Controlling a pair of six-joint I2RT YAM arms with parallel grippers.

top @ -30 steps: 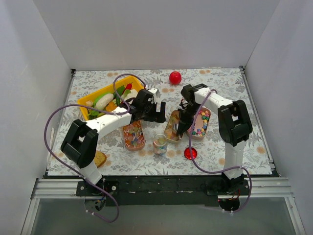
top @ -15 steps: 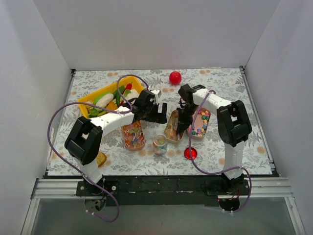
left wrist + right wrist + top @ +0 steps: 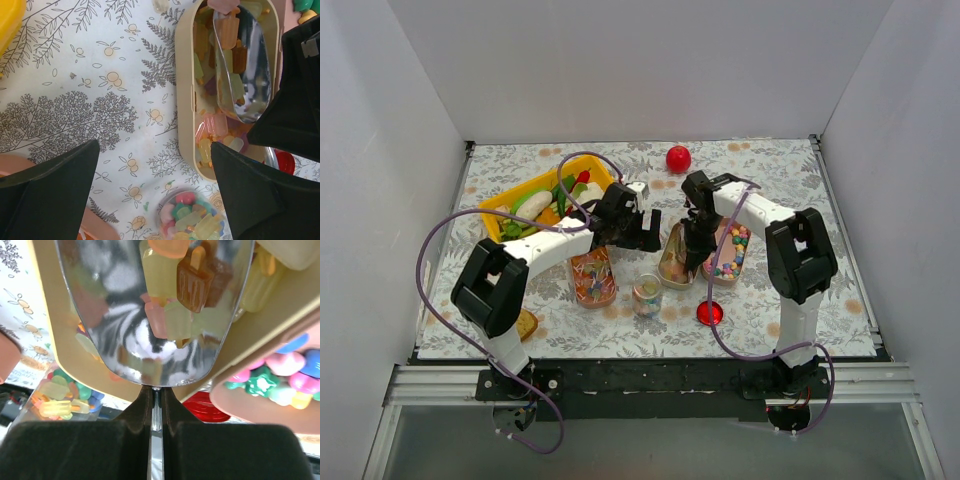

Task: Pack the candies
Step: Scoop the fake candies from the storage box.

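At far left, a yellow tray (image 3: 500,212) of toy vegetables is partly covered by the left arm and its purple cable. The left gripper (image 3: 155,150) hovers over the patterned table (image 3: 75,100), fingers spread wide and holding nothing; its wrist view crops both fingers. A clear cup (image 3: 646,302) of sweets is cut off at that view's bottom edge. Next, popsicle-shaped candies (image 3: 220,132) fill a beige oval dish (image 3: 184,100). A metal scoop (image 3: 145,355) rests in it, carrying several. The right gripper (image 3: 156,390) is clamped on the scoop's thin handle, hiding most of it. Farther right, a pink dish (image 3: 260,410) of round sweets and a red lid (image 3: 205,409) show only partly.
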